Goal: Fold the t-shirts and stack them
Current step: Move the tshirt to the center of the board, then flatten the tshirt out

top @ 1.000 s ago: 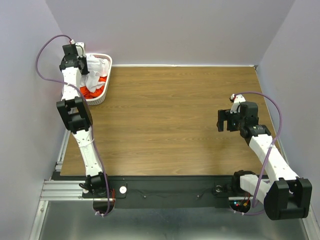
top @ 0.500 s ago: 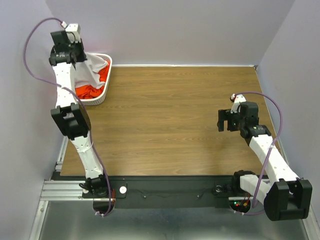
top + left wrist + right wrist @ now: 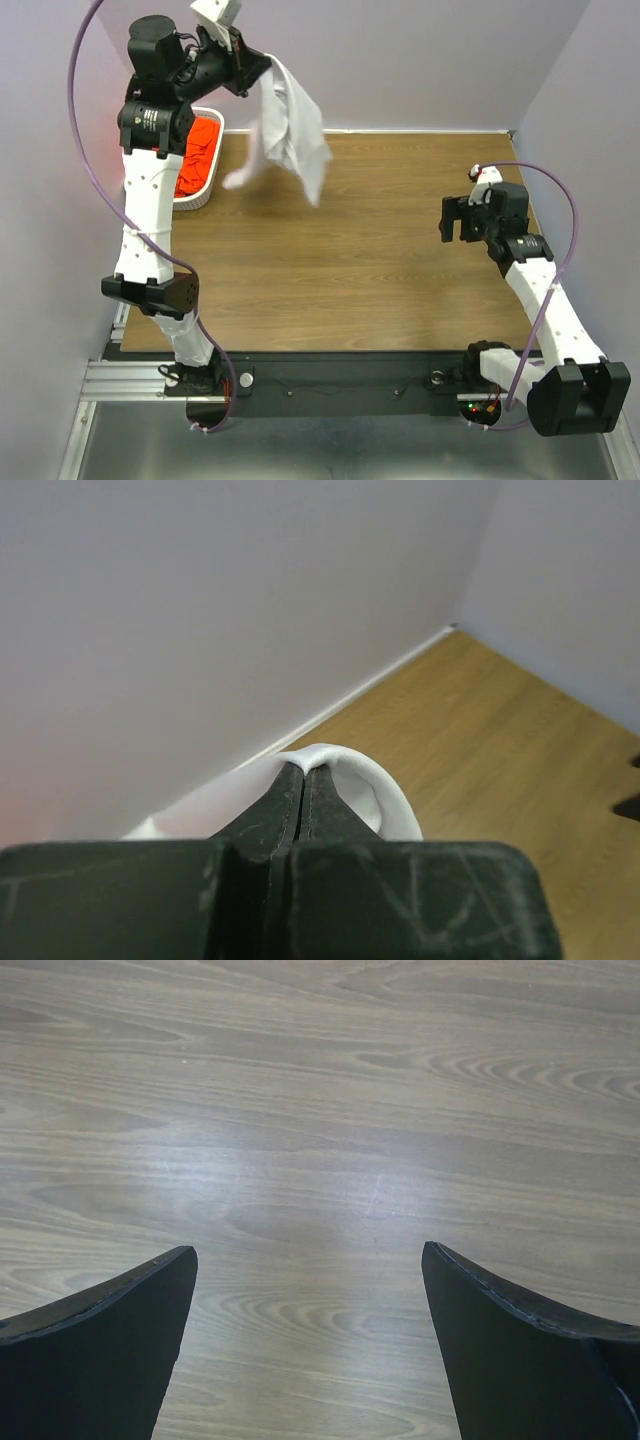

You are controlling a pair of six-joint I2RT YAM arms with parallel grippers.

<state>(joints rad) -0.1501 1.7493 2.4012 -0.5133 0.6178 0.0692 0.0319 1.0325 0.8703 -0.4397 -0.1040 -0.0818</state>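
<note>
— White t-shirt (image 3: 290,135): where does it hang?
— Straight below the left fingers (image 3: 285,805), which are pinched tight on a fold of its cloth. Its long axis runs down from them, and the lower end dangles over the worktop (image 3: 380,260); whether it touches, I cannot tell.
— And the orange-red t-shirt (image 3: 195,150)?
— To the left of those fingers and lower, in the basket (image 3: 207,190).
— Which arm takes the free end?
— The right one, I'd judge (though it is well apart). The right fingers (image 3: 515,1350) stand wide, holding nothing, low over bare wood. The dangling cloth lies far to their left, so it must come toward them first.
</note>
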